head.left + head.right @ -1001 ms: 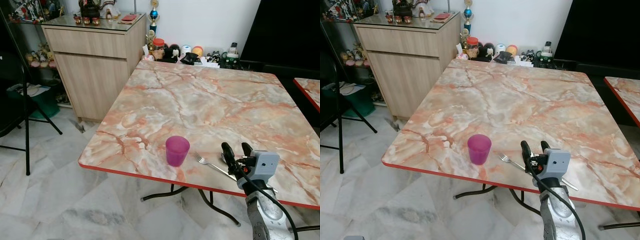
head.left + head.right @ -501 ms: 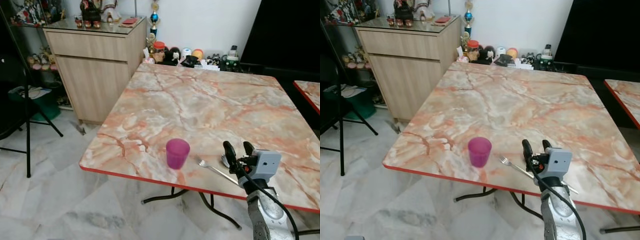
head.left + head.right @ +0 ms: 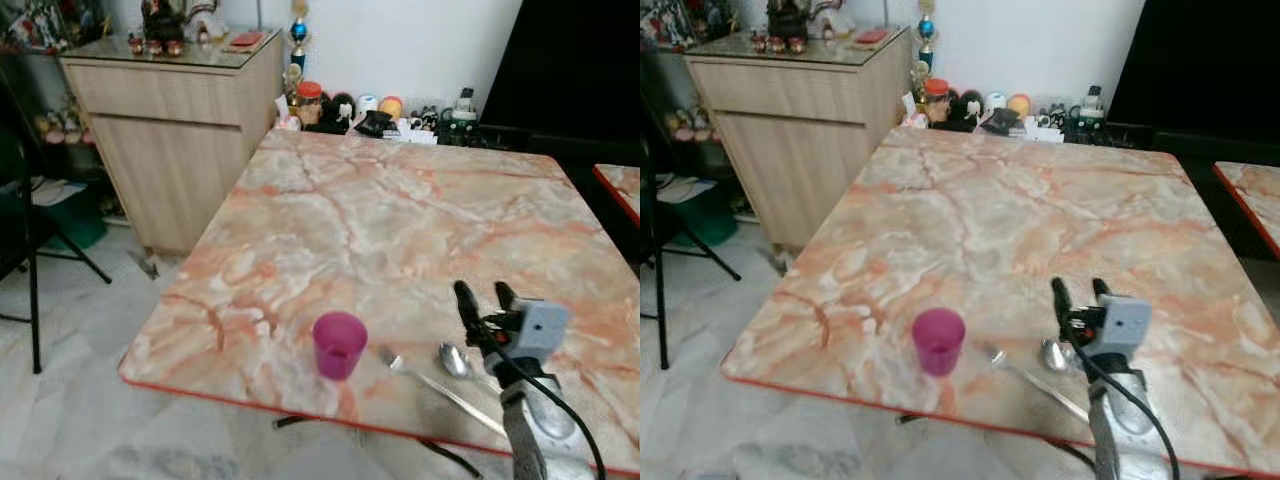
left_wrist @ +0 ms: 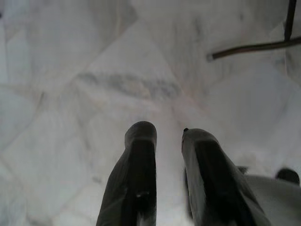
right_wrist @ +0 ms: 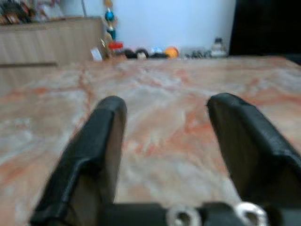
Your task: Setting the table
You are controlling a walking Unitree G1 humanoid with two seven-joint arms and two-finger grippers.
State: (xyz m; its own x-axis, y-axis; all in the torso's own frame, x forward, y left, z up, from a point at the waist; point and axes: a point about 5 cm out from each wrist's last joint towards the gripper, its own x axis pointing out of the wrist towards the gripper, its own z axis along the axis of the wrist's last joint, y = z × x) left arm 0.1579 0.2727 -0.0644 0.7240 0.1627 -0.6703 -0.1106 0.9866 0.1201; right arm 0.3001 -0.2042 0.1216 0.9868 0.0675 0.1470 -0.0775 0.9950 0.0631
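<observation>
A purple cup stands upright near the front edge of the marble table. To its right a fork lies slanted, with a spoon just beyond it. My right gripper is open and empty, held above the table beside the spoon. In the right wrist view its fingers spread wide over the bare tabletop. My left gripper hangs idle over the tiled floor, its fingers nearly together.
A wooden cabinet stands at the back left. Toys and jars line the wall behind the table's far edge. A black folding chair is at the left, and a second table's corner at the right.
The whole view has shifted and blurred as the camera moved nearer the table. The spoon shows more fully beside the right gripper. The gripper stays open and raised.
</observation>
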